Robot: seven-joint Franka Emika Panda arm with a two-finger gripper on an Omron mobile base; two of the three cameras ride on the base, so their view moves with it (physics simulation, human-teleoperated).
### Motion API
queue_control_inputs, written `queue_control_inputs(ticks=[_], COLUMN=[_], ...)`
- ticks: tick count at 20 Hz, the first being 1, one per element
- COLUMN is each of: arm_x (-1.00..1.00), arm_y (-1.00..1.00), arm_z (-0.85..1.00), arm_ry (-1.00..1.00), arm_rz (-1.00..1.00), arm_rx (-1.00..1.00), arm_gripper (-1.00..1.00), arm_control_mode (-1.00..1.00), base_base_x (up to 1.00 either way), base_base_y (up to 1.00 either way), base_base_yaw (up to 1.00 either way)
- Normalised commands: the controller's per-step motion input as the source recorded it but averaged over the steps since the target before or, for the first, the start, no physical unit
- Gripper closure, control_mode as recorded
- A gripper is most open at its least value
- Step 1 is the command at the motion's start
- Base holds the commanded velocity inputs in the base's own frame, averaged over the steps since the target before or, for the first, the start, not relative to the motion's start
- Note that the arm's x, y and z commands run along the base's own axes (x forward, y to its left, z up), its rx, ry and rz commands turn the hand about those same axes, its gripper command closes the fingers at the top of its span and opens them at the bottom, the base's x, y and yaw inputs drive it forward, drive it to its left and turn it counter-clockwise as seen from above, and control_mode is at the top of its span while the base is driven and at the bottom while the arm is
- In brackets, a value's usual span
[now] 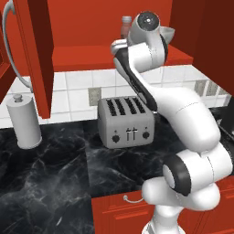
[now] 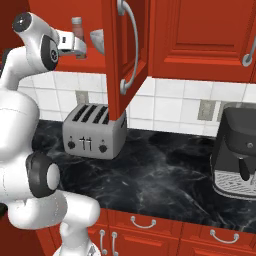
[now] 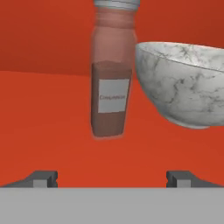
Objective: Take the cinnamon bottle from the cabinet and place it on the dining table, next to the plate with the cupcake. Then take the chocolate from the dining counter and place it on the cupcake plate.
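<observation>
Two dark fingertips point(image 3: 43, 178) of my claw point(image 3: 112, 178) stand wide apart, empty; ahead stands the cinnamon bottle point(image 3: 111, 83), a marbled bowl point(image 3: 183, 83) just beside its right.

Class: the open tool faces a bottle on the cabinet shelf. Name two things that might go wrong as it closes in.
1. The bowl stands close beside the bottle; one finger of the open tool may knock it.
2. The bottle is tall and narrow; an off-centre push may tip it on the shelf.
</observation>
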Motion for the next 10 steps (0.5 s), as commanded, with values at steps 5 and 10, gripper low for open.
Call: queue_control_inputs(ticks=[5,10], arm_x=[0.38,0.51], arm_y=[0.00,0.00], arm_z=[0.37,-0.03], arm_ry=[0.01,0.03], arm_rz=[0.00,0.00], arm_rx=[0.00,0.00], arm_gripper=[-1.00,-1.00], arm_control_mode=[-1.00,-1.00], base_base_x=[0.00,0.00], base_base_y=[0.00,0.00], base_base_yaw=[0.00,0.00])
